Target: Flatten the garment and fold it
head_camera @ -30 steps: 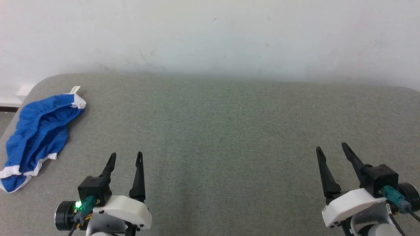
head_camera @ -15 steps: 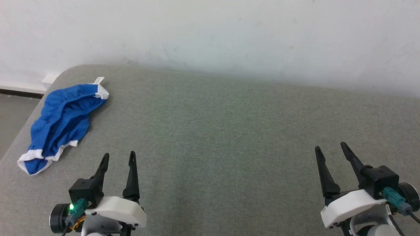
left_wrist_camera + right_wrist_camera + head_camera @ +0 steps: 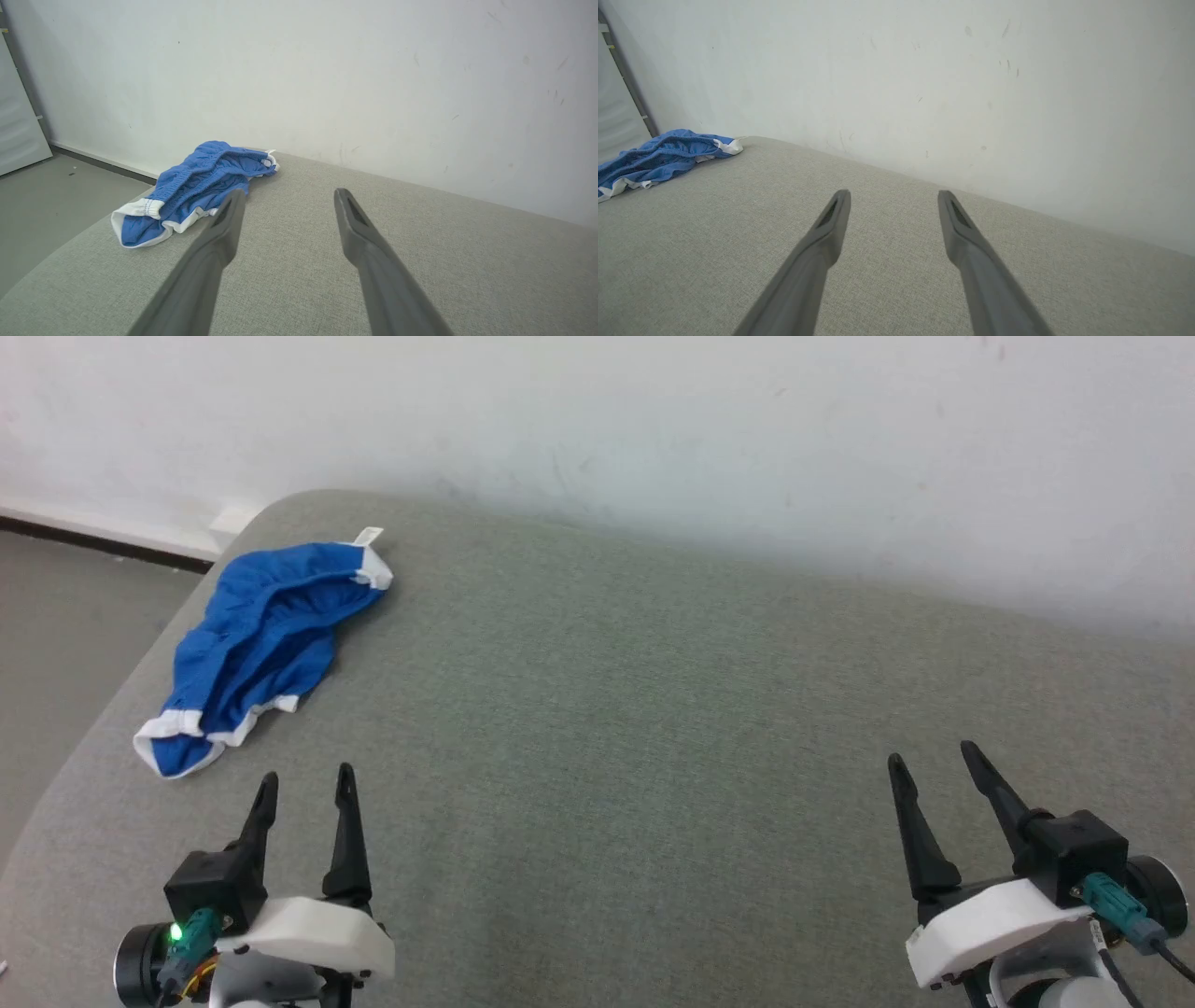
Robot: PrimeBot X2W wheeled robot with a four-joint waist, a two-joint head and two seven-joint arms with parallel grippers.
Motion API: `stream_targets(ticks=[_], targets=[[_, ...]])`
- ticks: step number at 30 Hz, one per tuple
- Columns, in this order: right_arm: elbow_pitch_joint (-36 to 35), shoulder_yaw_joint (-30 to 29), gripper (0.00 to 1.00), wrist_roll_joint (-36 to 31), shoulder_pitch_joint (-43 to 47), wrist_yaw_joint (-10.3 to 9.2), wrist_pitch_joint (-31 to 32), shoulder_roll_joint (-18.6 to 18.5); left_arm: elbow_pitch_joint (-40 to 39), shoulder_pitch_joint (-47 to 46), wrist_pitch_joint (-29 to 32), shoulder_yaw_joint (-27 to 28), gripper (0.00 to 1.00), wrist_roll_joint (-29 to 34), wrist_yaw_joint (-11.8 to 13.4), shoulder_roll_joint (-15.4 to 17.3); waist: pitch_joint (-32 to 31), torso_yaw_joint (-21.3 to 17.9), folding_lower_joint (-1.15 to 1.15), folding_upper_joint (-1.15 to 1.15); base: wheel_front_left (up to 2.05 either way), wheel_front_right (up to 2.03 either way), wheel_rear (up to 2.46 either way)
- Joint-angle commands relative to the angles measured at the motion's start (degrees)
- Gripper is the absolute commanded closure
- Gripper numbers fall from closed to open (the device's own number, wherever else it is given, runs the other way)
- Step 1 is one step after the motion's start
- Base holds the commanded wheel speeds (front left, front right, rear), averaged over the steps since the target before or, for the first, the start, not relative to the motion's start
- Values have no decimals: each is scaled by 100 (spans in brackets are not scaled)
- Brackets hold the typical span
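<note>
My left gripper (image 3: 307, 773): low on the left in the head view, its two dark fingers spread wide, holding nothing and touching nothing.
Left fingers (image 3: 210, 252) from the wrist: two long grey prongs with bare grey cloth in the gap between them. The left tip overlaps the shorts' near edge in this view, but the head view shows it short of them.
My right gripper (image 3: 931, 752): low on the right, well apart from the left one, its jaws just as wide, with nothing in them.
Right fingers (image 3: 803, 270) from the wrist: splayed above bare cloth.
Blue shorts (image 3: 261, 635): a crumpled, unfolded heap at the far left corner of the surface, ahead of my left gripper and far from my right. The white-trimmed hem lies nearest me. The gathered waistband runs along the top, and a small white tag (image 3: 369, 534) pokes out at the far end.
Padded surface (image 3: 653, 709): grey woven fabric with a rounded corner.
Wall (image 3: 653, 420): plain white and scuffed, directly behind the surface.
Floor (image 3: 65, 616): grey, beyond the left edge.
</note>
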Motion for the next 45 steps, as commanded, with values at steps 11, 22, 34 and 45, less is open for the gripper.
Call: stream_targets(ticks=[11, 22, 34, 45], targets=[[-56, 48, 0, 76, 92, -3, -116, 13, 100, -3, -175, 171, 0, -169, -9, -9, 42, 614, 0, 0, 0, 0, 0], [-45, 56, 0, 136, 70, -4, -172, 15, 127, -31, -307, 215, 0, -316, 44, -10, 150, 1009, 0, 0, 0, 0, 0], [-292, 97, 0, -31, -157, -4, 11, 17, -82, -1346, -450, 570, 0, -349, -187, 64, 785, 1013, 0, 0, 0, 0, 0], [-774, 172, 0, -207, -574, -5, 315, -144, 583, -3727, -314, 1049, 0, -620, -405, 979, 1937, 589, 0, 0, 0, 0, 0]])
